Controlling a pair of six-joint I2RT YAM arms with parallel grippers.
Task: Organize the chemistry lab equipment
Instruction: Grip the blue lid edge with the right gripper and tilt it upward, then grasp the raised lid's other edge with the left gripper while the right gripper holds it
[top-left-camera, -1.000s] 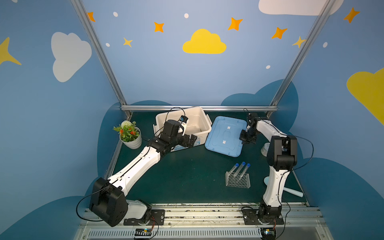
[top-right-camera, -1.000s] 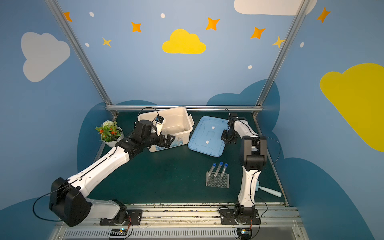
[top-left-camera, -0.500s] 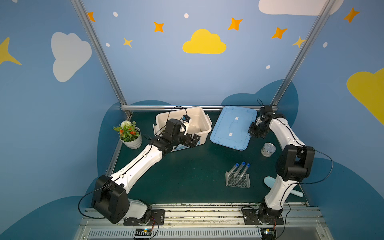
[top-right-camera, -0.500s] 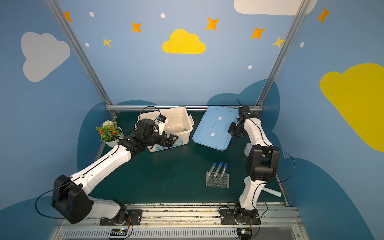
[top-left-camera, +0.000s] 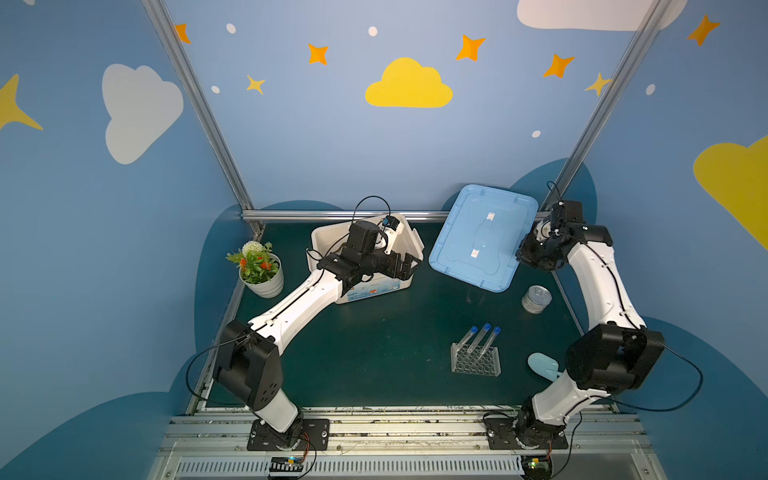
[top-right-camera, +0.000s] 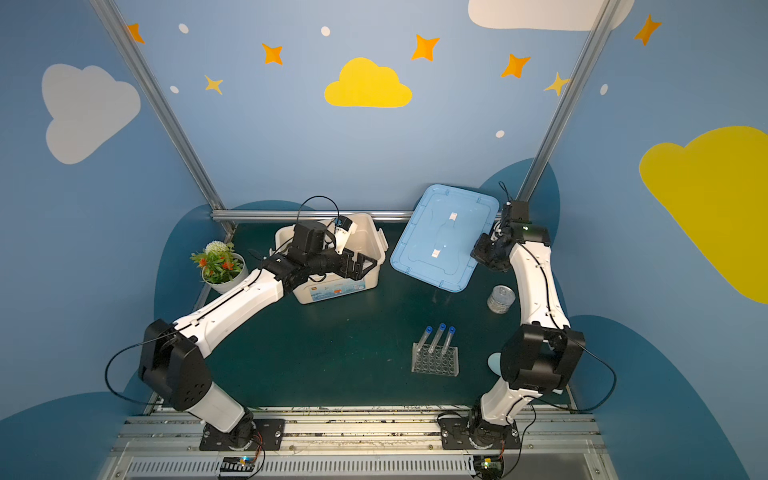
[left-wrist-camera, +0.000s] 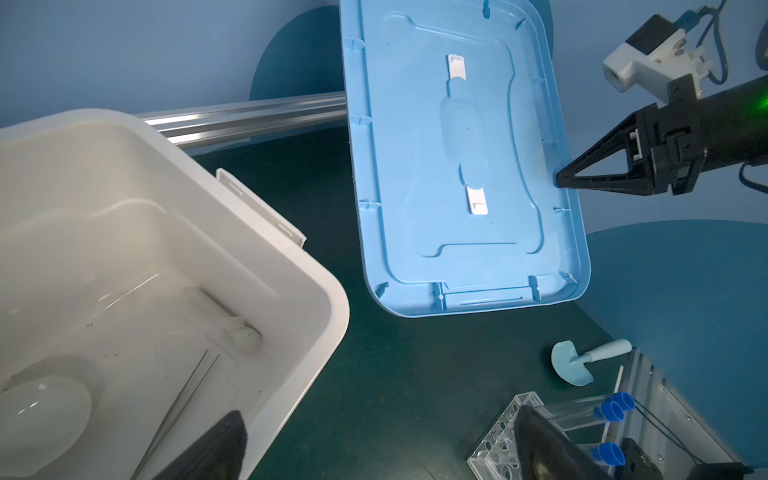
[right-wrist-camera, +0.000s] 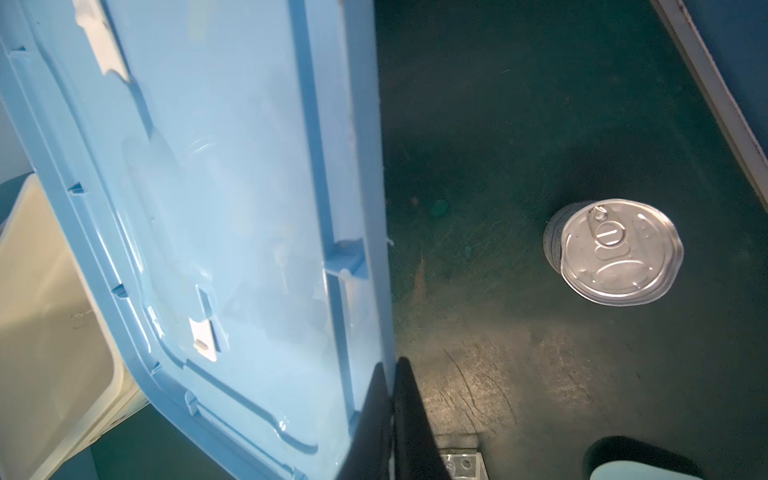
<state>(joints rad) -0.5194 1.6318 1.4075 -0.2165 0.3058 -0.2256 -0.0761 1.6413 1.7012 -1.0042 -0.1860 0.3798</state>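
Note:
My right gripper (top-left-camera: 520, 252) (right-wrist-camera: 392, 365) is shut on the long edge of the pale blue lid (top-left-camera: 482, 237) (top-right-camera: 446, 237) (left-wrist-camera: 457, 145) (right-wrist-camera: 228, 208). The lid hangs tilted above the mat at the back right, underside facing the cameras. Beside it stands the white bin (top-left-camera: 322, 243) (left-wrist-camera: 291, 274), uncovered. Metal tweezers (left-wrist-camera: 183, 399) and a rounded glass flask (left-wrist-camera: 41, 411) lie inside it. My left gripper (top-left-camera: 409, 266) (left-wrist-camera: 378, 415) is open and empty over the bin's right front corner. Three blue-capped test tubes (top-left-camera: 482, 338) (top-right-camera: 436, 338) lean in the clear rack (top-left-camera: 476, 361) (left-wrist-camera: 494, 449) at front right.
A metal can (top-left-camera: 536, 298) (right-wrist-camera: 615, 249) stands on the mat under the right arm. A pale blue scoop (top-left-camera: 542, 365) (left-wrist-camera: 573, 365) lies near the right arm's elbow. A potted plant (top-left-camera: 259, 270) sits at the back left. An aluminium rail (top-left-camera: 332, 215) runs along the back.
My right gripper has raised the lid off the mat and swung it up toward the back right. The right arm has bent more at the elbow. The left gripper has drifted slightly right.

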